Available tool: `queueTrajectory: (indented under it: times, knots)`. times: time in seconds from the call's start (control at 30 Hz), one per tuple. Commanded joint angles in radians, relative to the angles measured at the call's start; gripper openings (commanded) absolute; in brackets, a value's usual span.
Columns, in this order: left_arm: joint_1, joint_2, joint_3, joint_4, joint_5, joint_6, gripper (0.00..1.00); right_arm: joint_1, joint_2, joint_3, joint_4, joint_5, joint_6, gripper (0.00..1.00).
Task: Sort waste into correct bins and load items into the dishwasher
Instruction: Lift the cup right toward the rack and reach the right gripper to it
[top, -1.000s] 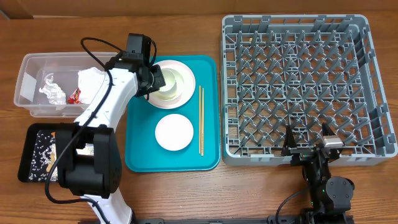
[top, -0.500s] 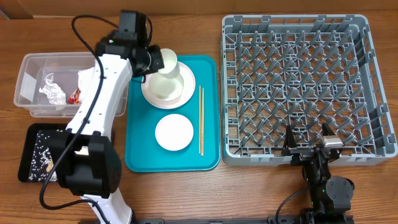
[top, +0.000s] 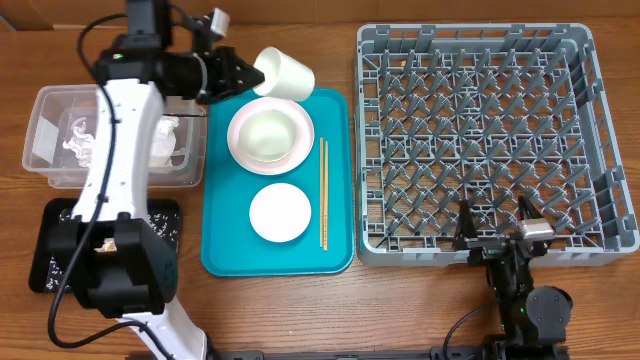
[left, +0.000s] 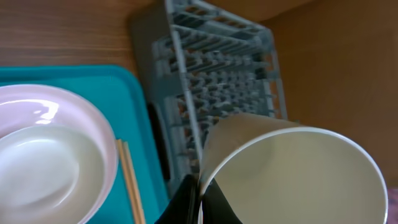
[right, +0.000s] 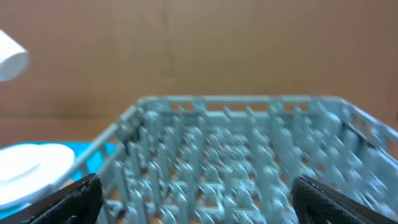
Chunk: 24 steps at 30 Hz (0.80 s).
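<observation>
My left gripper (top: 242, 73) is shut on the rim of the small white cup (top: 285, 72), which hangs tilted above the teal tray's far edge. In the left wrist view the fingers (left: 186, 205) pinch the wall of the cup (left: 292, 168). Below it a white bowl (top: 268, 132) rests in the pink-white plate (top: 236, 140). A small white plate (top: 280, 212) and the chopsticks (top: 323, 190) lie on the tray. The grey dishwasher rack (top: 475, 130) stands to the right. My right gripper (top: 495, 236) is open at its near edge, holding nothing.
The clear tub (top: 45, 110) at the left holds crumpled tissue (top: 78, 140). The black tray (top: 48, 262) lies near the front left, partly hidden by my left arm. The teal tray (top: 225, 255) sits between the bins and the rack (right: 249, 155).
My left gripper has lifted the cup out of the bowl on the plate and swung it up and back over the tray's far edge. The right arm has not moved.
</observation>
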Motion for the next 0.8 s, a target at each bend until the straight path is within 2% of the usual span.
queueTrajectory:
  times: [0.0,0.13,0.23,0.37,0.57,0.77]
  knots:
    - [0.032,-0.004,0.026,0.017,0.332,0.083,0.04,-0.003,-0.009,0.002,0.054,-0.109,0.092,1.0]
    - [0.034,-0.004,0.026,0.066,0.364,0.082,0.04,-0.003,0.029,0.083,0.048,-0.116,0.208,1.0]
    - [0.021,-0.004,0.026,0.113,0.401,0.077,0.04,-0.003,0.13,0.202,0.02,-0.17,0.218,1.0]
    - [0.006,-0.004,0.026,0.165,0.41,0.051,0.04,-0.003,0.367,0.428,-0.048,-0.233,0.217,1.0]
    - [-0.018,-0.004,0.026,0.225,0.41,0.05,0.04,-0.003,0.871,0.901,-0.24,-0.422,0.216,1.0]
    - [-0.03,-0.004,0.026,0.242,0.411,0.035,0.04,-0.003,1.185,1.129,-0.242,-0.657,0.219,1.0]
